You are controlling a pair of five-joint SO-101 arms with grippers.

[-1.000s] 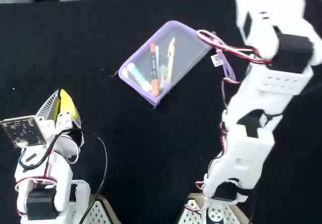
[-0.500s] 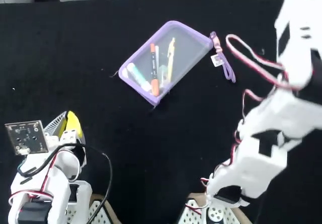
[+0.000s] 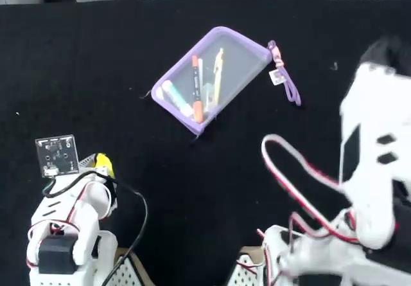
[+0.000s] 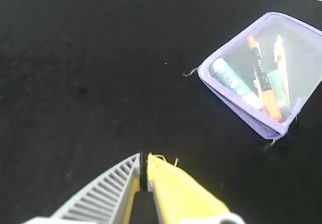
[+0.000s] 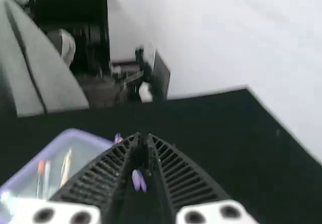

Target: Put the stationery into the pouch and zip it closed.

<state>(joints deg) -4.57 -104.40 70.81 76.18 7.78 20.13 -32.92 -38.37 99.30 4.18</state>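
Lilac pouch [image 3: 243, 58], orange pen [image 3: 196, 93], possibly teal marker [image 3: 175, 98]

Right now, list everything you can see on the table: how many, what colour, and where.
purple zip pouch with a clear front: one, purple, lying flat at the far middle of the table
orange marker pen: one, orange, inside the pouch
white-and-teal stick: one, inside the pouch, beside the marker
yellow pen: one, yellow, inside the pouch
purple wrist strap with a small tag: one, purple, on the cloth at the pouch's corner
black table cloth: one, black, covering the table
left hand: one, yellow and grey fingers, shut, over bare cloth short of the pouch
right hand: one, black fingers, shut, raised and pointing toward the far edge of the table, right of the pouch
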